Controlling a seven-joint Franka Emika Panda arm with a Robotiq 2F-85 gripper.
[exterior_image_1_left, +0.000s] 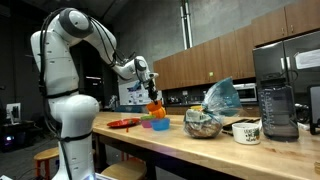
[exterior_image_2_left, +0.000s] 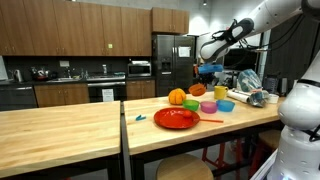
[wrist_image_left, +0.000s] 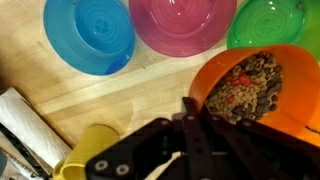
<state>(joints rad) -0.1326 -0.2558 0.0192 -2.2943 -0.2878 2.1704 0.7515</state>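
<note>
done: our pincer (wrist_image_left: 190, 125) pinches the round orange plastic bowl (wrist_image_left: 255, 85); brown bits (wrist_image_left: 245, 85) inside | left: we see the round blue plastic bowl (wrist_image_left: 90, 35) empty

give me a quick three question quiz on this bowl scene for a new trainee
1. True or false: the gripper is open and holds nothing.
2. In the wrist view, which bowl sits between the blue bowl and the green bowl? a) pink b) black c) white
3. Short answer: what does the orange bowl have in it?

Key
1. False: the gripper is shut on the rim of the orange bowl.
2. a, the pink bowl.
3. Small brown and red pieces; what they are is too blurred to tell.
</note>
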